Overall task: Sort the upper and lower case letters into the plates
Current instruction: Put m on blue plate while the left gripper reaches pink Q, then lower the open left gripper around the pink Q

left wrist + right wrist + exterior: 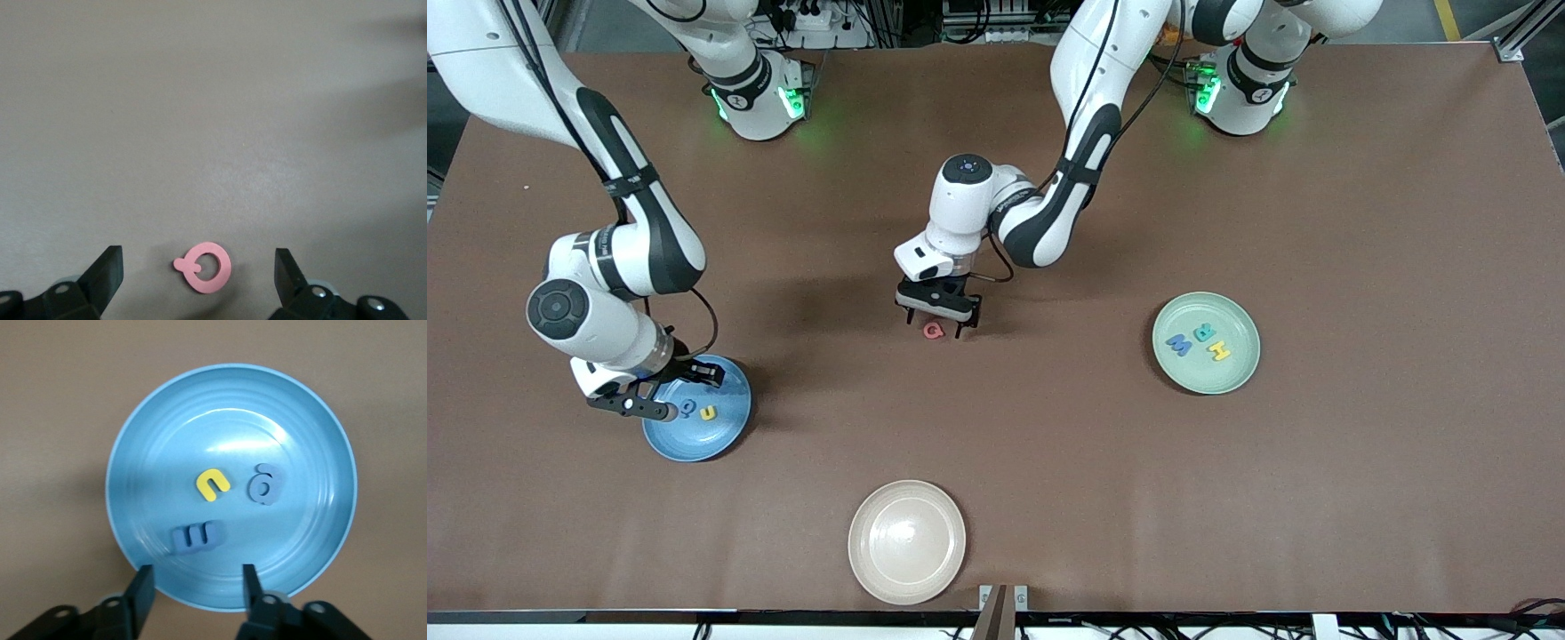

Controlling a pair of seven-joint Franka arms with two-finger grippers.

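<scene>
Directly between open left tool [199, 267] fingers, pink letter [203, 267] on table

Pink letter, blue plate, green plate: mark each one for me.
pink letter [204, 267], left wrist view, on its ring, between the open left gripper's fingers.
blue plate [320, 453], right wrist view, bare inner wall.
green plate [1232, 378], front view, bare floor near the rim.

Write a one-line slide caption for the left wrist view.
Open left gripper poised over a pink letter lying flat on the brown table.
</scene>
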